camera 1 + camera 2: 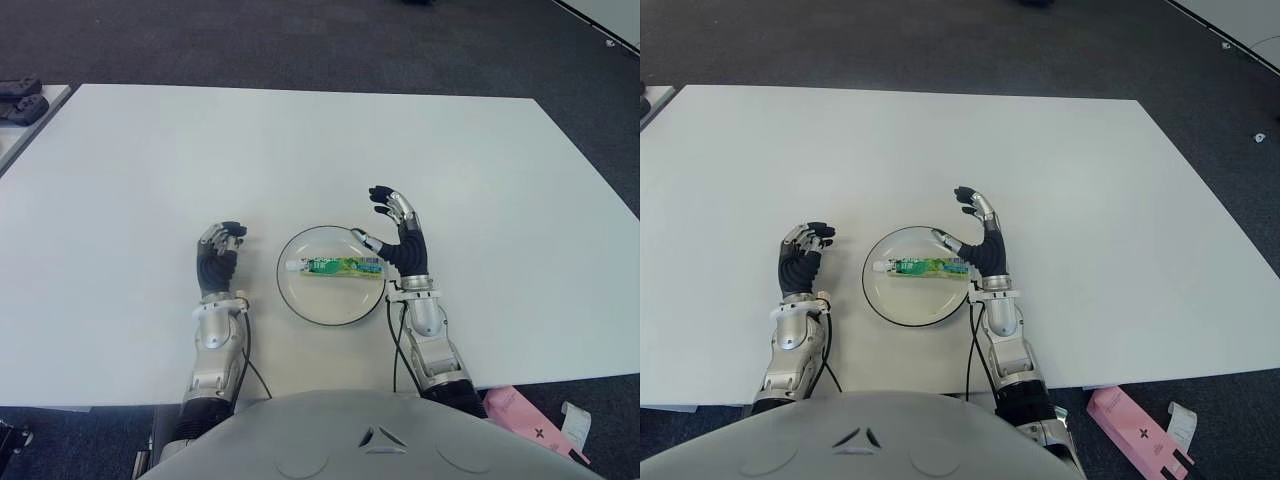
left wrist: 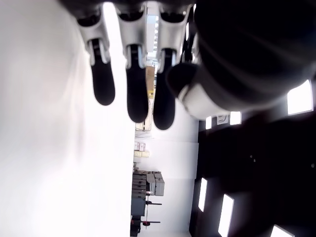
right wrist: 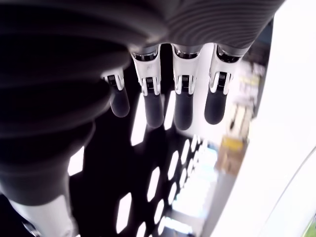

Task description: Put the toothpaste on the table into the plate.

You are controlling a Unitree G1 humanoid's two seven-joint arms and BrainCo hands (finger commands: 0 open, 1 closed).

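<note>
A green and white toothpaste tube [image 1: 335, 267] lies across the white plate [image 1: 305, 300] near the table's front edge, cap end pointing left. My right hand [image 1: 397, 232] stands just right of the plate, fingers spread and holding nothing, thumb over the plate's rim by the tube's flat end. In the right wrist view its fingers [image 3: 183, 106] stretch out with nothing between them. My left hand [image 1: 218, 255] shows left of the plate, fingers loosely bent and empty.
The white table [image 1: 300, 150] stretches far back and to both sides. Dark objects [image 1: 20, 100] sit on a neighbouring surface at the far left. A pink box [image 1: 1137, 428] lies on the floor at the front right.
</note>
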